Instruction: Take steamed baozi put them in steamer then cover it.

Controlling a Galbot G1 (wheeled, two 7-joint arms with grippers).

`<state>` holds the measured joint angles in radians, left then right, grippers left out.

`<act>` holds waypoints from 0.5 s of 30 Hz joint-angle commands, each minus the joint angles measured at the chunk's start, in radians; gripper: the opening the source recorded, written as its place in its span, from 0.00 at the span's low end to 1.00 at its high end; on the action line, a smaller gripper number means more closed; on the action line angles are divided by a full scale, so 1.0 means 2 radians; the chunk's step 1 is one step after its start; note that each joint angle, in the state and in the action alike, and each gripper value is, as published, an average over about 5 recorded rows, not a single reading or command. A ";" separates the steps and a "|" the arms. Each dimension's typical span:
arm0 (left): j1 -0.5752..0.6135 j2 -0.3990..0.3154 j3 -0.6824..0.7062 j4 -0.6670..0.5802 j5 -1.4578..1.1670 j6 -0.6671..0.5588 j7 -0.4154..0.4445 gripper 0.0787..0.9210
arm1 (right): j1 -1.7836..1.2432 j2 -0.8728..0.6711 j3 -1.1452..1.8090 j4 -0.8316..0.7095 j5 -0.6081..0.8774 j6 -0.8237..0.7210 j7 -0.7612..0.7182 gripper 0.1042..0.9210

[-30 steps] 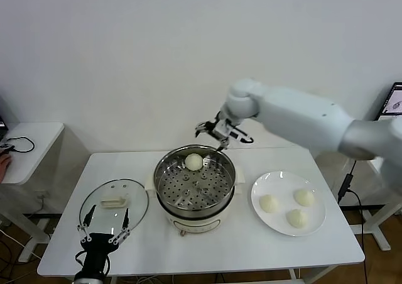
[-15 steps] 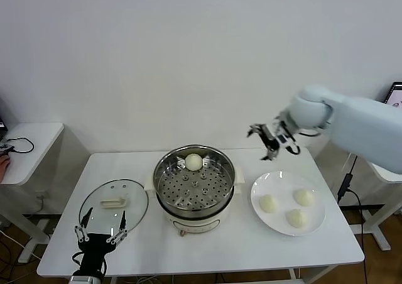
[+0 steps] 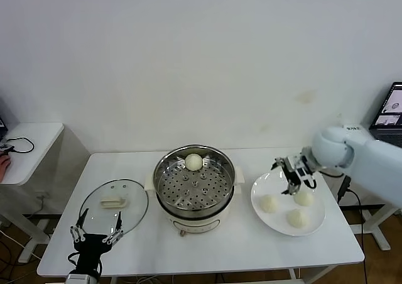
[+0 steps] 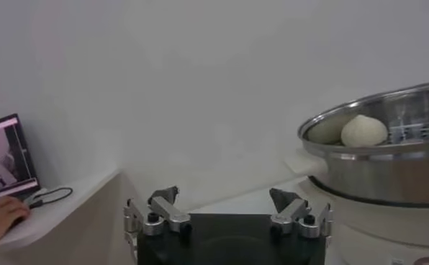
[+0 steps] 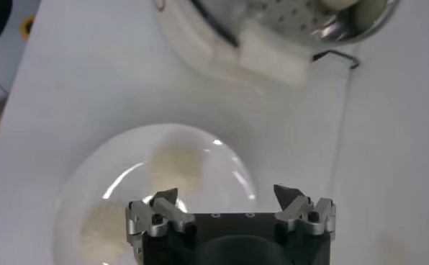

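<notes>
Steamer (image 3: 195, 185) sits dead centre on the white table (image 3: 245, 240), shiny steel basket on its cream pot base, and one baozi (image 3: 193, 162) is in there already, resting on the perforated floor against the far wall. From the left wrist camera that same bun (image 4: 364, 132) peeks just over the steel rim (image 4: 373, 147).

Over on the right, the right gripper (image 3: 293, 176) hangs above the far edge of the white plate (image 3: 317, 224), fingers spread wide and holding nothing. Three more buns lie on that plate: one to the left (image 3: 269, 203), one at the far right (image 3: 304, 198), one nearest the front (image 3: 296, 218). The gripper is near the far-right bun but apart from it. In the right wrist view the gripper (image 5: 230, 209) shows its open fingertips over the plate (image 5: 78, 194), a pale bun (image 5: 175, 165) just beyond them, and the steamer's handle (image 5: 272, 63) further off.

Down at the near left, the left gripper (image 3: 95, 229) is parked at the table's front edge, fingers wide apart and empty, just in front of the glass lid (image 3: 114, 203), which lies flat on the table to the left of the steamer.
</notes>
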<state>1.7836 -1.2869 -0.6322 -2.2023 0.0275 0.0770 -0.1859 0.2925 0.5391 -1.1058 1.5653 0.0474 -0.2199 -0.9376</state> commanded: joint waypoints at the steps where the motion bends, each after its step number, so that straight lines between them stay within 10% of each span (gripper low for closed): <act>1: 0.000 0.000 -0.001 0.002 0.000 0.006 -0.004 0.88 | -0.121 0.001 0.065 -0.031 -0.038 -0.012 0.002 0.88; 15: 0.005 -0.002 -0.001 0.003 0.006 0.005 -0.009 0.88 | -0.163 0.056 0.091 -0.088 -0.058 -0.002 0.011 0.88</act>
<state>1.7929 -1.2923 -0.6347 -2.1983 0.0386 0.0848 -0.2004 0.0475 0.6114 -0.9699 1.4410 -0.0431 -0.2217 -0.9190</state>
